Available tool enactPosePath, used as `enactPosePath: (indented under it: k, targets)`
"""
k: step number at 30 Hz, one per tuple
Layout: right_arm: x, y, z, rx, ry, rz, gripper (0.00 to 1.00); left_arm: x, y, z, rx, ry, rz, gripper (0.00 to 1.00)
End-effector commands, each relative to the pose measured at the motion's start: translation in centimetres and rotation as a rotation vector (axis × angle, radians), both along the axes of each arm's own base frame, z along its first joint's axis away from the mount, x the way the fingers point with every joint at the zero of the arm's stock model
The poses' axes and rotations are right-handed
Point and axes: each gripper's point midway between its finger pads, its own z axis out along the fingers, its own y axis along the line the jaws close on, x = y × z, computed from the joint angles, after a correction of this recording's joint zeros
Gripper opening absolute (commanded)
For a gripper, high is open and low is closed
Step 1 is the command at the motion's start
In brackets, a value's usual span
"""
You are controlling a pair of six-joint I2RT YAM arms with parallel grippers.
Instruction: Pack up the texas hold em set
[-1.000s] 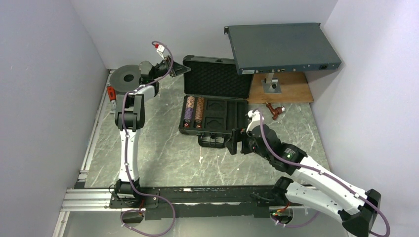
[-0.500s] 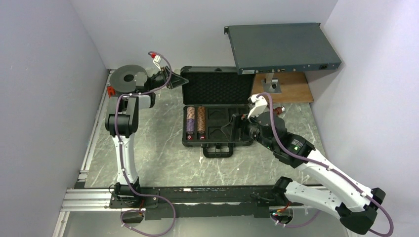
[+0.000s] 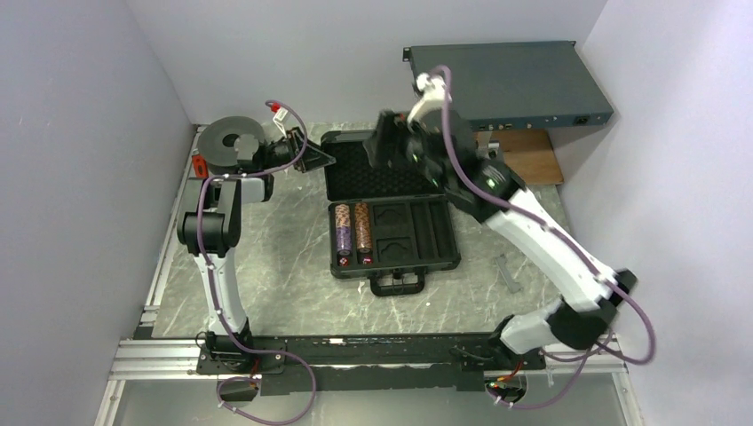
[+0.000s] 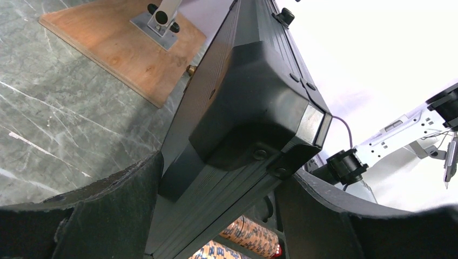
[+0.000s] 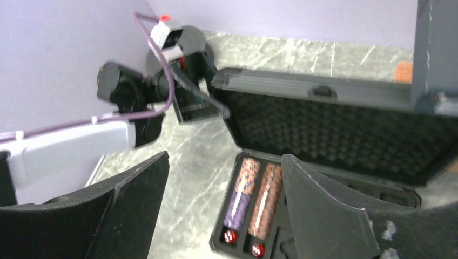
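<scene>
L gripper (image 3: 307, 158) looks clamped on the foam lid (image 3: 355, 173) corner, R gripper (image 5: 224, 156) hangs open & empty above it; chip stacks (image 3: 362, 226) + red dice (image 3: 343, 261) sit in the briefcase (image 3: 417, 238) tray on the tabletop (image 3: 293, 284), so prob. only shutting & latching left.

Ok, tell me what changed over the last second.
The right gripper swung from the handle of the briefcase up over its lid, jaws open, empty. The briefcase slid nearer, lid corner in the jaws of the left gripper. Chip stacks and dice stayed in the tray.
</scene>
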Motion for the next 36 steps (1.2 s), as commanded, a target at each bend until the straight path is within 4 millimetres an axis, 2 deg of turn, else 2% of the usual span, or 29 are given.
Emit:
enactPosePath:
  k: [1,2,7,9,13,14,20,26,29,33,36]
  targets:
    - [5.4,1.0,0.7,-0.076,0.039,-0.069,0.77,-2.4,-0.3,4.1,0.012,-0.127,-0.065,0.76]
    - [6.7,1.3,1.5,-0.064,0.034,-0.07,0.76,-2.5,-0.3,4.3,0.013,-0.135,-0.064,0.76]
    - [13.1,2.1,0.1,-0.077,0.059,-0.096,0.71,-2.7,-0.2,4.2,0.017,-0.154,-0.054,0.76]
    - [15.0,2.7,-0.5,-0.076,0.048,-0.083,0.71,-2.8,-0.2,4.0,0.017,-0.158,-0.054,0.76]
    - [18.1,3.9,-1.3,-0.073,-0.01,-0.072,0.66,-2.9,-0.2,3.8,0.019,-0.172,-0.044,0.75]
    - [18.7,4.3,-2.1,-0.081,-0.008,-0.07,0.63,-2.9,-0.2,3.6,0.021,-0.174,-0.042,0.75]
    - [22.5,4.3,-4.9,-0.14,-0.024,-0.129,0.48,-3.2,-0.4,2.8,0.032,-0.186,-0.049,0.73]
    - [25.2,3.7,-6.5,-0.205,-0.077,-0.185,0.33,-3.3,-0.7,1.9,0.034,-0.188,-0.059,0.72]
    - [25.9,3.5,-8.1,-0.222,-0.059,-0.185,0.26,-3.4,-0.7,1.4,0.034,-0.183,-0.061,0.72]
    - [26.0,4.1,-10.5,-0.214,0.0,-0.126,0.13,-3.4,-0.7,0.9,0.036,-0.179,-0.059,0.72]
    - [25.7,4.4,-11.4,-0.222,0.027,-0.089,0.1,-3.4,-0.8,0.7,0.037,-0.176,-0.063,0.72]
